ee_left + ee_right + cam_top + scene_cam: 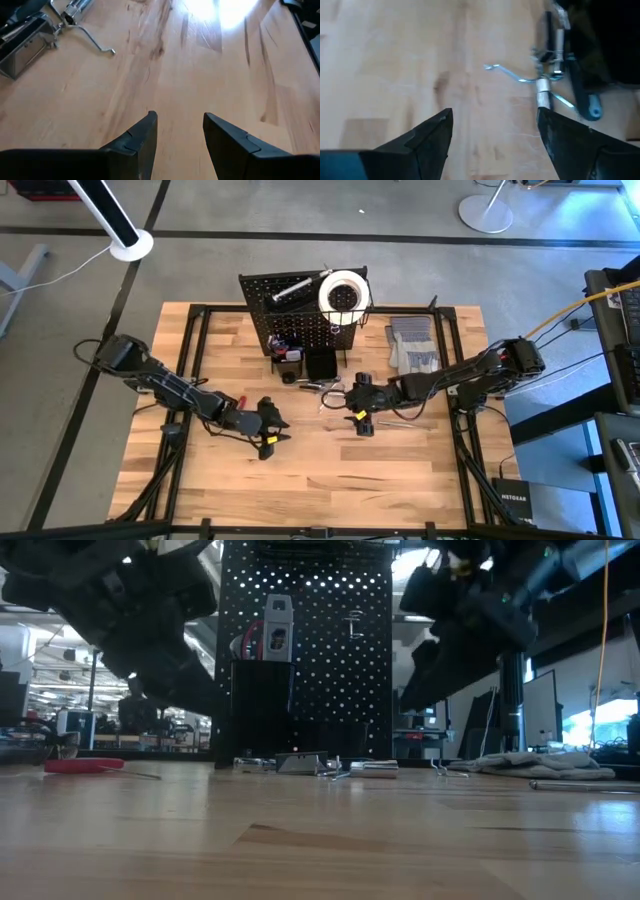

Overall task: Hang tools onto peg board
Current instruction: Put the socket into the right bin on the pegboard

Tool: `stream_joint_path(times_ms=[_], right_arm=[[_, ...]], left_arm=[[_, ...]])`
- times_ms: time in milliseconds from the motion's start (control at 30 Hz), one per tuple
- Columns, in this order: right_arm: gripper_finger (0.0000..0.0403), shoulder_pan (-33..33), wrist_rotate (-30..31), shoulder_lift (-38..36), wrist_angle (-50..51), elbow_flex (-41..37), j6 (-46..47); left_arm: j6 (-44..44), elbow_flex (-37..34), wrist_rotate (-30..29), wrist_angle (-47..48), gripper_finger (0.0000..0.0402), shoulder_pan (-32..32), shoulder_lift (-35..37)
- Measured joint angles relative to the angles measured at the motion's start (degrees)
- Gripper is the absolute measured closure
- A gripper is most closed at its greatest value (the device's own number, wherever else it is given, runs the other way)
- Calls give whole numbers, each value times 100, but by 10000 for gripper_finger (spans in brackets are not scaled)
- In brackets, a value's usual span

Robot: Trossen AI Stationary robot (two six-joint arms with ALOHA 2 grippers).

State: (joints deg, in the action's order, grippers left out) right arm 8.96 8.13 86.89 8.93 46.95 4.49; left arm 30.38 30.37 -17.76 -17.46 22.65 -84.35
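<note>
We see the peg board [300, 320] upright at the table's [320, 470] far edge, its wire basket [350, 305] holding a white tape roll [343, 292]; one black bin [288, 367] holds red-handled tools, hard to make out; loose silver tools [325, 388] lie before it; the left gripper [268, 436] and right gripper [360, 420] hover spread, grasping nothing.
</note>
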Motion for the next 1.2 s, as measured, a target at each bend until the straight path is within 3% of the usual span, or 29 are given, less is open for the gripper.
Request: stream_joint_path(times_ms=[400,567,833,1200], right_arm=[[113,-676,-164,130,-1327,-717,-179],[125,-801,-182,588,-2134,-849,-217],[194,-795,-62,1347,-2545,-840,-308],[304,-782,52,1397,-2584,-832,-174]], left_arm=[[185,0,-491,-47,254,0,1],[-78,0,-556,-263,254,-4,-69],[-75,-2,-611,-289,254,9,-80],[-77,-2,-653,-327,254,9,-80]])
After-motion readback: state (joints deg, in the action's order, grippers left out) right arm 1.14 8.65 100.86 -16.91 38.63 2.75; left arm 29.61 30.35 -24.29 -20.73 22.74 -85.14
